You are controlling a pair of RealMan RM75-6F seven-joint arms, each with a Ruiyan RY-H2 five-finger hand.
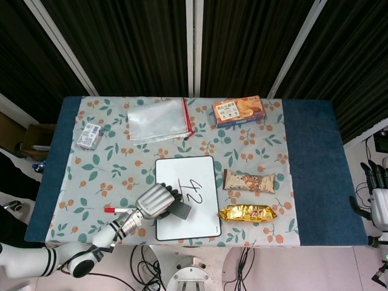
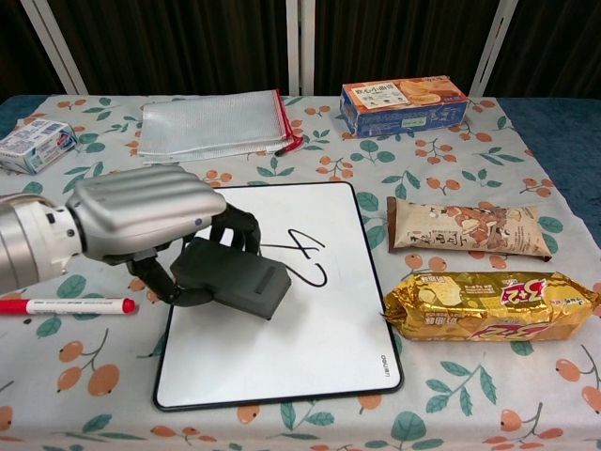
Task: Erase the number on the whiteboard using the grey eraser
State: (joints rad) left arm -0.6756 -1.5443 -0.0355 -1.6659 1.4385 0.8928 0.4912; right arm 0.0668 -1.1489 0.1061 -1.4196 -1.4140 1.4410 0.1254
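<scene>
Left hand: the silver robot left hand (image 2: 141, 218) grips the dark grey block eraser (image 2: 232, 277), fingers curled over its top; in the head view this hand (image 1: 156, 200) sits over the board's left half.
Eraser: over the white rectangular whiteboard with black frame (image 2: 310, 348), on its left-centre part, just beside the number; whether it touches the surface I cannot tell.
Number: black handwritten "42" (image 2: 305, 258) at the board's centre, its left stroke hidden behind the eraser and fingers.
Right hand: the white right hand (image 1: 379, 194) shows only at the frame edge at 3 o'clock, off the table; its dark fingers point up, and whether it is open or closed I cannot tell.
Marker: red-capped white marker pen (image 2: 66, 305) on the floral tablecloth (image 2: 84, 376) at 9 o'clock from the board.
Snacks: brown wrapped bar (image 2: 465, 228) and gold wrapped bar (image 2: 488, 305) at 3 o'clock from the board.
Far side: clear zip pouch with red edge (image 2: 216, 124) at 11 o'clock, orange biscuit box (image 2: 404, 103) at 1 o'clock, small white carton (image 2: 36, 146) at 10 o'clock.
</scene>
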